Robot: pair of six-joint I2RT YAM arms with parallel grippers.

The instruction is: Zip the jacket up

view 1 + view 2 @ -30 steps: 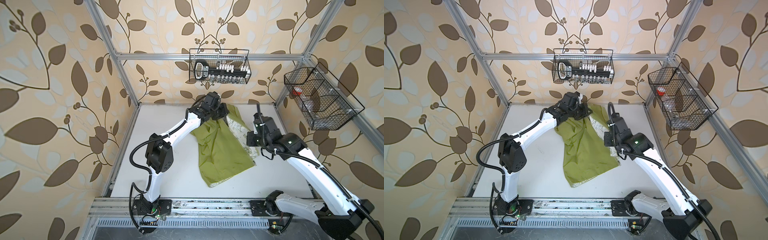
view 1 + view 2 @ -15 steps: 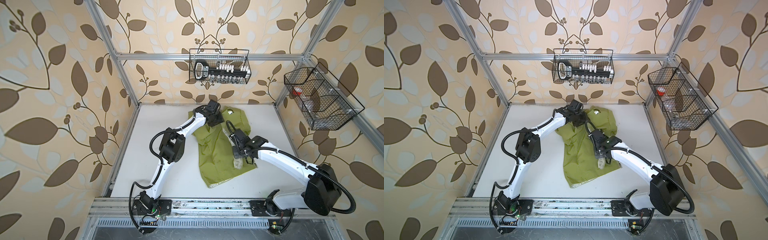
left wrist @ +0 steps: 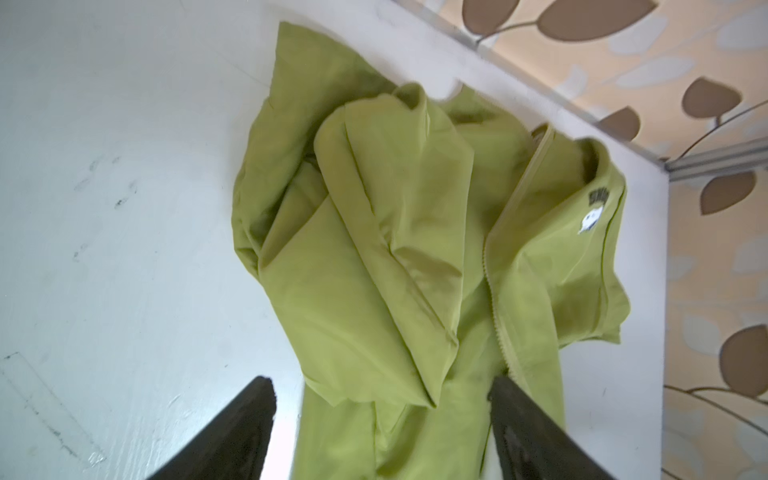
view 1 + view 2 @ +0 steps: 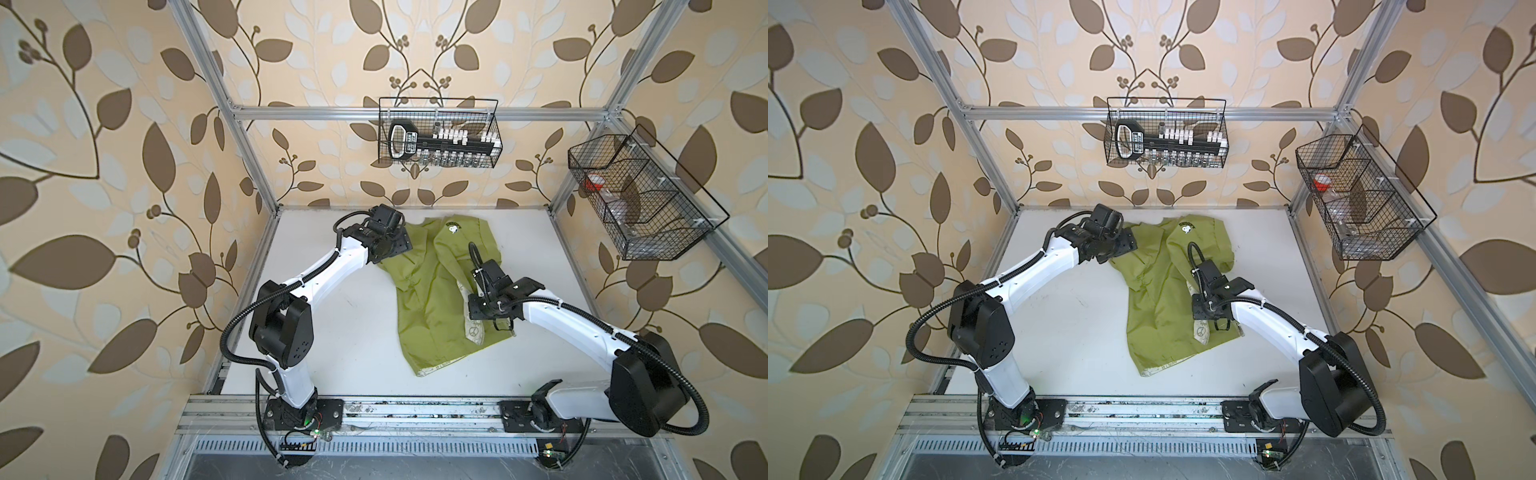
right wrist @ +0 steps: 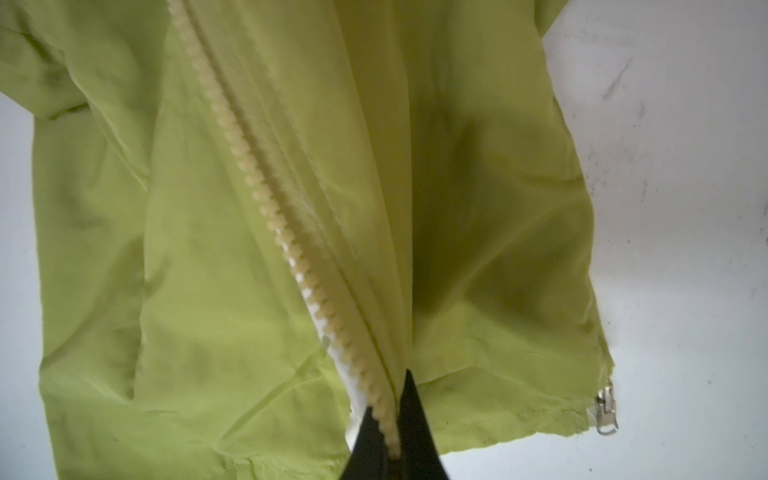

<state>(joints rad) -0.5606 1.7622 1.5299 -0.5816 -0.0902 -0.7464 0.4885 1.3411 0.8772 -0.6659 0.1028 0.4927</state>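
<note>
The lime-green jacket (image 4: 428, 307) (image 4: 1154, 316) lies flat and creased on the white table, its Snoopy print (image 4: 453, 227) (image 3: 592, 218) at the far end. My left gripper (image 3: 381, 386) (image 4: 406, 248) is open above the jacket's far left shoulder, with loose fabric under the gap. My right gripper (image 5: 390, 415) (image 4: 473, 318) is shut on the pale zipper strip (image 5: 266, 199) of one front edge, near the hem. The small metal pull (image 5: 606, 411) hangs free at the hem corner of the other front edge. White printed lining (image 4: 473, 332) shows beside the right gripper.
A wire basket (image 4: 440, 133) holding tools hangs on the back wall. A second wire basket (image 4: 640, 199) hangs on the right wall. Aluminium posts (image 4: 249, 158) frame the table, and a rail (image 4: 415, 411) runs along its front edge.
My left gripper has opened and let go of the jacket's top, which has dropped flat onto the table. My right arm has swung in and down, staying shut.
</note>
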